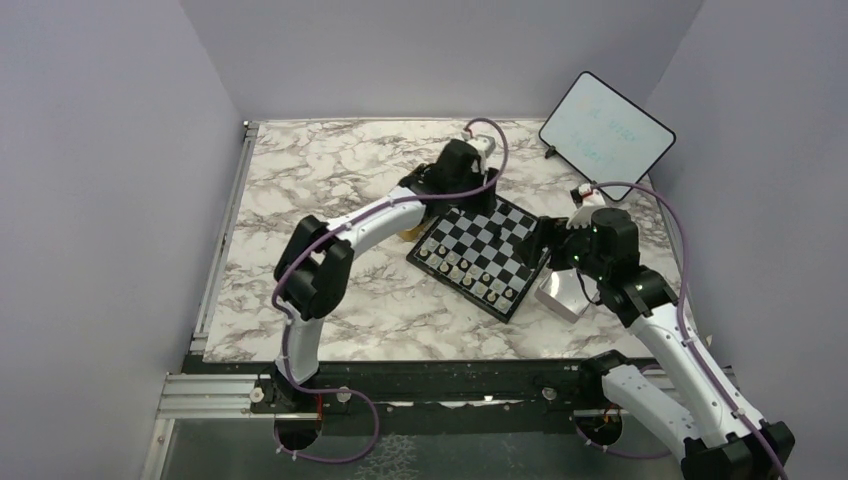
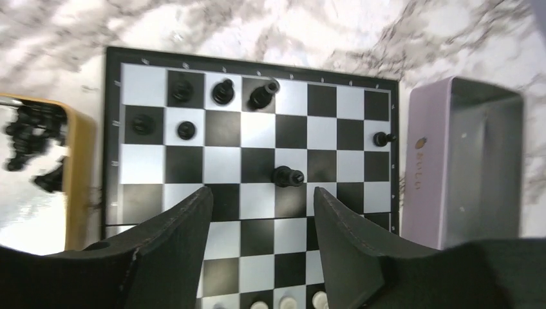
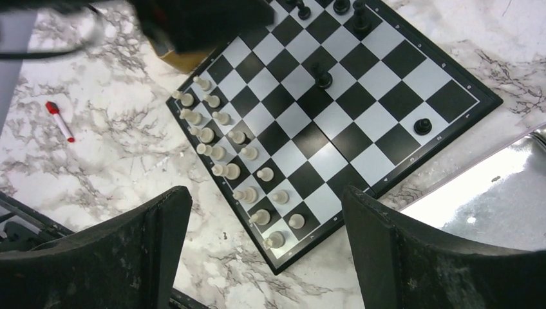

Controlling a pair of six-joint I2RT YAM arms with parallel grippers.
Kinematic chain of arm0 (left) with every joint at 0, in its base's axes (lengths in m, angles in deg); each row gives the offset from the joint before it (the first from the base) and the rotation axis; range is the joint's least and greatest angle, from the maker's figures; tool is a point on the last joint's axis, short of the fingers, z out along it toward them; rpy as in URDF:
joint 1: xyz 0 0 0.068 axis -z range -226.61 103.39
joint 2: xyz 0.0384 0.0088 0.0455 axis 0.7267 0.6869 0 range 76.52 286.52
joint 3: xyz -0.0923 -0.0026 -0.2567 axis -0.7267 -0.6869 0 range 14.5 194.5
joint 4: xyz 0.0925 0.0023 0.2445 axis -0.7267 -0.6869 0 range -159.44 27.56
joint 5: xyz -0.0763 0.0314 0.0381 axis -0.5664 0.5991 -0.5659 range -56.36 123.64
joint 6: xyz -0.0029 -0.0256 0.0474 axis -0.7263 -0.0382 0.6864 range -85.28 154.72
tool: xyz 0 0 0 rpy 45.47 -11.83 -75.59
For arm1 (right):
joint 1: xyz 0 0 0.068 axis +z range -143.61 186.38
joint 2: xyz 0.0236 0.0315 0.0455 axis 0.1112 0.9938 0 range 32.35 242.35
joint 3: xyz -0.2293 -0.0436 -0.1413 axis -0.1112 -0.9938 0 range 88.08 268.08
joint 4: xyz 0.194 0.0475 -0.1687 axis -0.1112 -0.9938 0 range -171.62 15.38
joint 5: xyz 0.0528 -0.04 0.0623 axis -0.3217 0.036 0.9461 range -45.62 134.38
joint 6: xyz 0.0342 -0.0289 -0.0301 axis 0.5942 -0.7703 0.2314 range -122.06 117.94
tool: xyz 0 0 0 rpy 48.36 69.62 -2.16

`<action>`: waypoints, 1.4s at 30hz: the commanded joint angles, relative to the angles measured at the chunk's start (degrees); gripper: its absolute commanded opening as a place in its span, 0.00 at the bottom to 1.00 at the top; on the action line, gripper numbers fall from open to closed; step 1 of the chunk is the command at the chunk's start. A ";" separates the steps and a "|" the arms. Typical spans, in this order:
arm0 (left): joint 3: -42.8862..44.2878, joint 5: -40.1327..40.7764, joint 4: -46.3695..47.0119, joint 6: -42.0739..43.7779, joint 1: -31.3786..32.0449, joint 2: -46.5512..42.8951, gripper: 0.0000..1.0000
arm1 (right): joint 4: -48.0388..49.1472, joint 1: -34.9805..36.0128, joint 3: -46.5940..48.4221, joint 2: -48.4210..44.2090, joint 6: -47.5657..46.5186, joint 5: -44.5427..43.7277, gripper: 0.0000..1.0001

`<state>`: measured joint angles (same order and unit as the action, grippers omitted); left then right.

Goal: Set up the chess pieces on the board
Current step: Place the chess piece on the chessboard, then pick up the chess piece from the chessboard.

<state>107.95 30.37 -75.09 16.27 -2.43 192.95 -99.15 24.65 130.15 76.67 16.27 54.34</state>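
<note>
The board (image 1: 480,255) lies mid-table, turned at an angle. Pale pieces (image 3: 219,151) fill two rows along its near-left edge. Several black pieces (image 2: 223,92) stand near the far corner. One black piece (image 2: 287,176) is near the board's middle and another (image 2: 382,138) at the edge by the pale tin. My left gripper (image 2: 261,196) is open and empty above the board, its tips just short of the middle black piece. My right gripper (image 3: 264,191) is open and empty at the board's right corner. In the top view the left gripper (image 1: 465,190) is over the far edge and the right gripper (image 1: 555,250) is at the right edge.
A gold tin (image 2: 77,174) holding more black pieces (image 2: 26,138) sits beside the board. An open pale silver tin (image 2: 463,161) sits at the other side. A red marker (image 3: 59,120) lies on the marble. A white tablet (image 1: 605,125) leans at the back right.
</note>
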 commanded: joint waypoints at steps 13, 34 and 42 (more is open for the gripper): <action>-18.77 -15.31 -3.97 2.09 -18.82 -25.44 0.78 | 9.89 -0.24 2.97 18.84 -2.72 -6.23 0.56; -41.88 -10.76 -9.25 8.89 -18.87 -53.33 0.99 | 12.80 2.03 15.07 44.02 -4.35 -10.98 0.46; -43.54 -6.58 -8.10 8.79 -18.87 -59.65 0.99 | 13.53 2.59 18.15 49.51 -4.05 -10.62 0.48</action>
<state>65.07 21.26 -84.97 24.64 -21.36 136.25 -87.64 26.74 145.40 123.90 12.79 44.57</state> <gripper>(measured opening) 0.990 0.472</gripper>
